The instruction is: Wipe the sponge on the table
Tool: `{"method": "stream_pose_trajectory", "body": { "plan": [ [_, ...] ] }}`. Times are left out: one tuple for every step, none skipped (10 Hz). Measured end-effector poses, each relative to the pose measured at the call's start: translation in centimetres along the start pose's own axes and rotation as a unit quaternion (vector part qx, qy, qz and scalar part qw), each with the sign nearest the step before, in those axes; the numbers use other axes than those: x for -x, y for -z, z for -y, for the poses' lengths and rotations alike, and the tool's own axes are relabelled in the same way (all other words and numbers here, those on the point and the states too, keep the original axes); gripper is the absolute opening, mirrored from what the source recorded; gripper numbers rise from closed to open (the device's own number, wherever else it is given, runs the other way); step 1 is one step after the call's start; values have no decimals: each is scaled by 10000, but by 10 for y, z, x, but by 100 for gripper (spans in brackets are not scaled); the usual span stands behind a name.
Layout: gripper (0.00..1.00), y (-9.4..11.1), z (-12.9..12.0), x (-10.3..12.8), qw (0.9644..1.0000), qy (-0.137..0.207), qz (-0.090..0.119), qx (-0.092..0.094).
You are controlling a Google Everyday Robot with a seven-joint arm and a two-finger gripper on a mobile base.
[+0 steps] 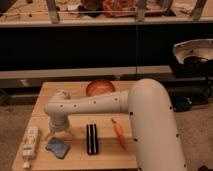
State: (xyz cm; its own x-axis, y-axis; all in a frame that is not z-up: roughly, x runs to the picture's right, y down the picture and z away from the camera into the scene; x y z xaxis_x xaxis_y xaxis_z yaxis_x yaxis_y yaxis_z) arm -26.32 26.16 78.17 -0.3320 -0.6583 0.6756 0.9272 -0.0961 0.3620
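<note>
Four objects lay across the near part of the light wooden table (107, 159), lower left of the frame: a white tube (30, 144) by the left edge, the blue-grey sponge (57, 147) just right of it, then a black ridged block (91, 139) and a carrot (119, 134). The gripper (58, 133) hung just above the sponge's far edge, on a white arm (150, 125) reaching in from the lower right; it was wide open. Farther back, at centre frame, sat an orange bowl (100, 88).
</note>
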Motion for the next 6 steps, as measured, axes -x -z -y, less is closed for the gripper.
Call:
{"method": "stream_pose_trajectory", "body": {
  "plan": [
    [80,-2,10,2,9994,290,-27,182],
    [80,-5,19,4,9982,517,-49,297],
    [80,-8,19,6,9965,672,-85,485],
    [80,-11,26,9,9948,824,-105,597],
    [80,-14,29,11,9936,925,-115,642],
    [80,-18,29,14,9926,1001,-102,681]
  ]
}}
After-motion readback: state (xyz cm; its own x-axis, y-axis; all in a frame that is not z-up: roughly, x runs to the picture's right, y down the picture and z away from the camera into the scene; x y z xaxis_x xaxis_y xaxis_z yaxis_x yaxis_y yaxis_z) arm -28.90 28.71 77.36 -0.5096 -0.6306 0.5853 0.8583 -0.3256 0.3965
